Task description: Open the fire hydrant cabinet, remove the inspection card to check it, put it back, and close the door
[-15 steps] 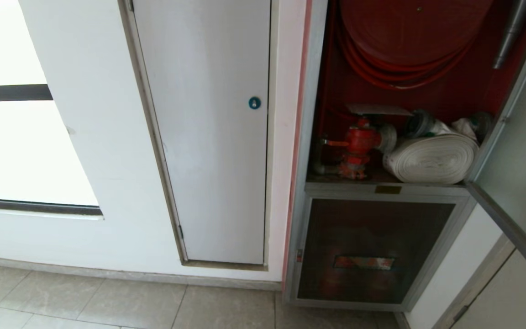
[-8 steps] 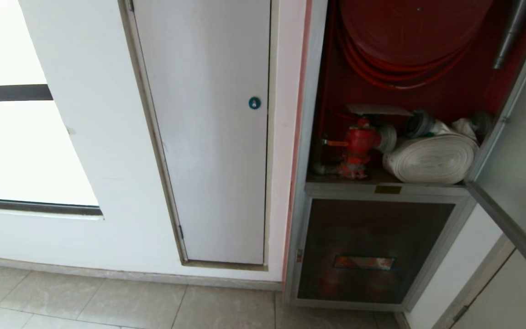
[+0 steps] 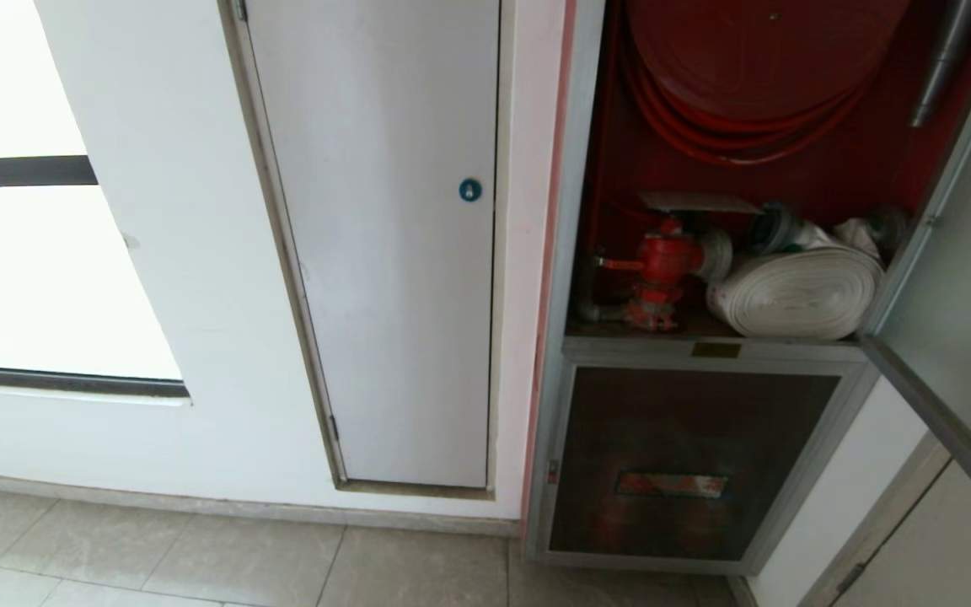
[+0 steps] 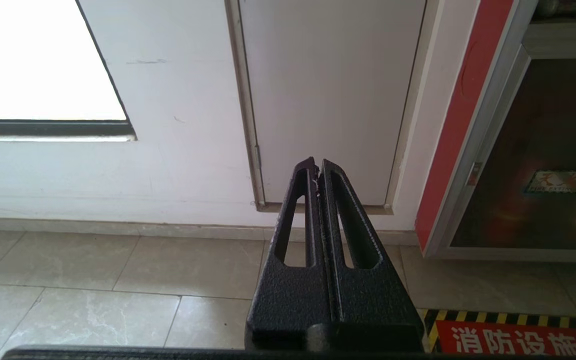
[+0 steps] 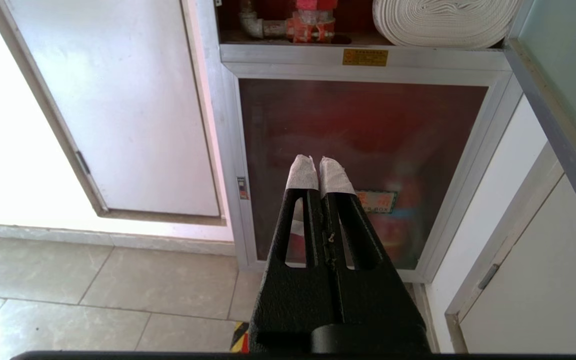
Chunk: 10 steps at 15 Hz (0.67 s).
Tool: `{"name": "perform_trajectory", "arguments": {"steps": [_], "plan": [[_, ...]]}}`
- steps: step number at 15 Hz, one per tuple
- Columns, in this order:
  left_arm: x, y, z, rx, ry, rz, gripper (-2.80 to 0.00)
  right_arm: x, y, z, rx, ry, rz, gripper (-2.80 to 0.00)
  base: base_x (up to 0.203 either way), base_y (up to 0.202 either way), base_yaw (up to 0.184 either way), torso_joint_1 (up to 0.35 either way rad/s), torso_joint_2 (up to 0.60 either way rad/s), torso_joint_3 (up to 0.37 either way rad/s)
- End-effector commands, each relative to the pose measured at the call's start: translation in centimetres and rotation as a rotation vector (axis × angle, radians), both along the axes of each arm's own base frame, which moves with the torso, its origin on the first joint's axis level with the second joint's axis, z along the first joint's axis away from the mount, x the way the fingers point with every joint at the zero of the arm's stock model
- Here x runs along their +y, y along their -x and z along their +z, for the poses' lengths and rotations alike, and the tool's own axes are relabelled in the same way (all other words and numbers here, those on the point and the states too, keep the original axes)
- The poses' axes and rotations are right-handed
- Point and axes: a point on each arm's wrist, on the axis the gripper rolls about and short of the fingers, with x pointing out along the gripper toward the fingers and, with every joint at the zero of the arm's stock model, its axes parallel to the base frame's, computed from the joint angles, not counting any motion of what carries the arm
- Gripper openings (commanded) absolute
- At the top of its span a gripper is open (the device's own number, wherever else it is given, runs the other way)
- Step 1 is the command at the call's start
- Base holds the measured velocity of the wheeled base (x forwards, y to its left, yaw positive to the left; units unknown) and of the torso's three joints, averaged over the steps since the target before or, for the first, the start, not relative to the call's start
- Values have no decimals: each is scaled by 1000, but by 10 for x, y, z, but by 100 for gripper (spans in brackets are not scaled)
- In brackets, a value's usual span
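1. Readable writing: a red floor sign (image 4: 513,340) with white characters "消防设施" edged in yellow-black hazard stripes; the label (image 5: 377,201) on the lower dark pane (image 3: 688,459) ends in what looks like "BOX"; a small brass plate (image 5: 365,57) sits on the cabinet sill, its print too fine to read.
2. Nothing differs from 1 second ago: the view and every object match.
3. The fire hydrant cabinet (image 3: 574,169) stands open, its door (image 3: 970,278) swung out to the right. Inside, the inspection card (image 3: 696,201) lies flat above the red valve (image 3: 661,268), beside the white rolled hose (image 3: 797,291), under the red hose reel (image 3: 755,59).
4. Left gripper (image 4: 317,169) and right gripper (image 5: 319,165) both have fingers pressed together, empty, hanging low, well apart from the card.
5. A white panel door (image 3: 384,244) with blue lock (image 3: 469,190) stands left of the cabinet.
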Motion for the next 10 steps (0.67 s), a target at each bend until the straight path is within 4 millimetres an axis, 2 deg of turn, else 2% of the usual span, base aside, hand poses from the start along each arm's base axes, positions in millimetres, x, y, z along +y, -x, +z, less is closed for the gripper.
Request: {"name": "perform_trajectory", "arguments": {"steps": [1,10], "plan": [[0,-1,-2,7,0,-1,-280,0,0,-1,4,0,0,-280,0,0,0,0,0,0],[0,0,-2,5,0,0,-280,0,0,-1,3,0,0,-280,0,0,0,0,0,0]]}}
